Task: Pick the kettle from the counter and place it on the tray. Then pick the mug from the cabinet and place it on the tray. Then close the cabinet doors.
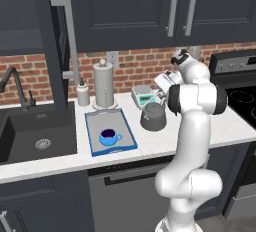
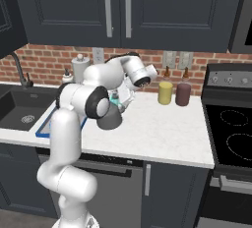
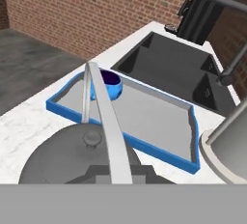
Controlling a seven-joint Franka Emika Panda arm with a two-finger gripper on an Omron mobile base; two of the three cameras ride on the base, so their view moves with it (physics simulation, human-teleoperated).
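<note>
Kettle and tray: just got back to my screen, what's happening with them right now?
The gripper is shut on the kettle's thin handle, seen close up in the hand view. The kettle sits on the counter, just right of the blue-rimmed tray. The blue mug is already on the tray. In the left base view one cabinet door stands open beside the sink.

Most of the tray [image 1: 128, 135] floor lies bare; only the blue mug [image 1: 109, 137] occupies its near end. The paper-towel roll [image 1: 104, 84] stands just behind the tray, the kettle [image 1: 153, 117] beside its right rim on the table [image 1: 222, 126].
</note>
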